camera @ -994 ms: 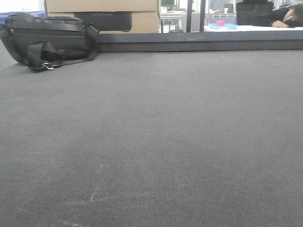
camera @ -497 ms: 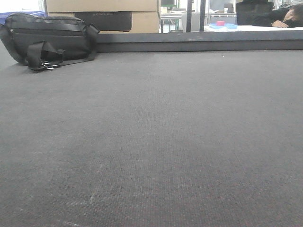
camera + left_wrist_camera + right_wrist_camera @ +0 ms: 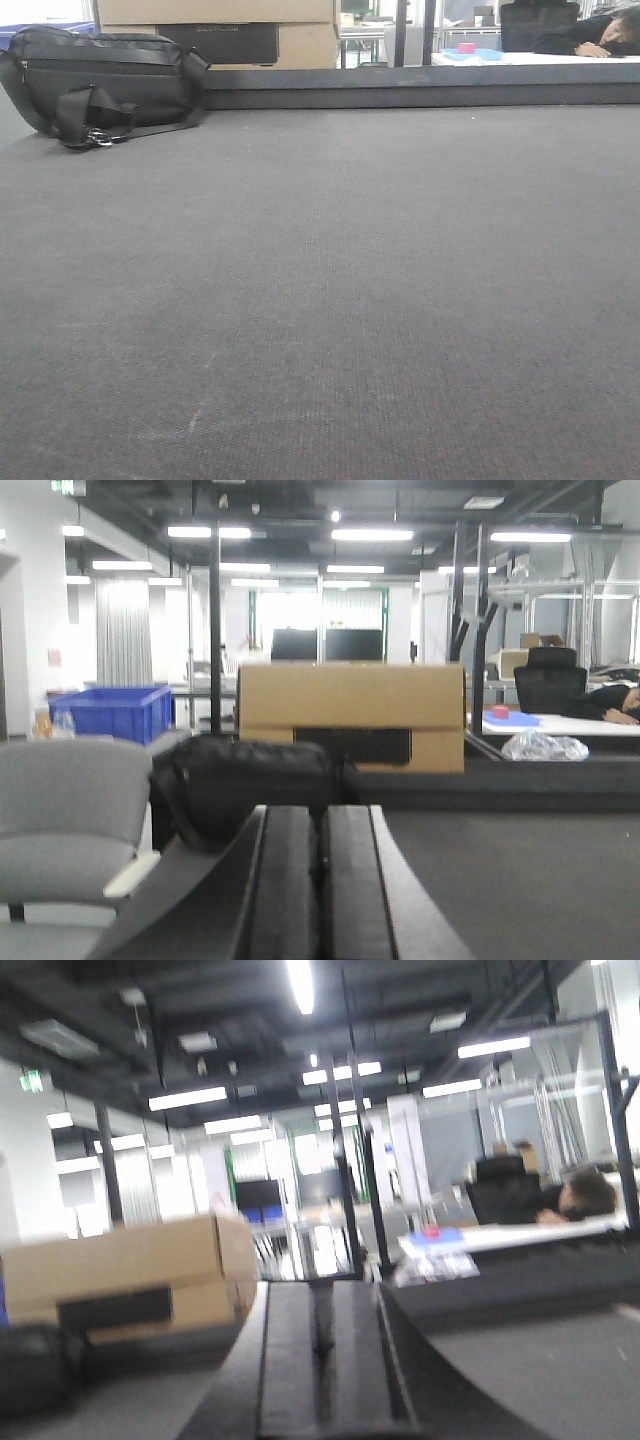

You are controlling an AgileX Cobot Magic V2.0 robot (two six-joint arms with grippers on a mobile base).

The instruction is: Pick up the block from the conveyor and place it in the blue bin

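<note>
The conveyor, a dark grey woven belt, fills the front view, with its dark raised rail along the far edge. No block shows on it in any view. The blue bin stands far off to the left in the left wrist view, beyond a grey chair. My left gripper is shut, its two dark fingers pressed together with nothing between them. In the blurred right wrist view my right gripper is also shut and empty. Neither gripper appears in the front view.
A black bag lies on the belt's far left corner. A cardboard box stands behind the rail. A person leans on a white table at the far right. A grey chair stands left of the belt.
</note>
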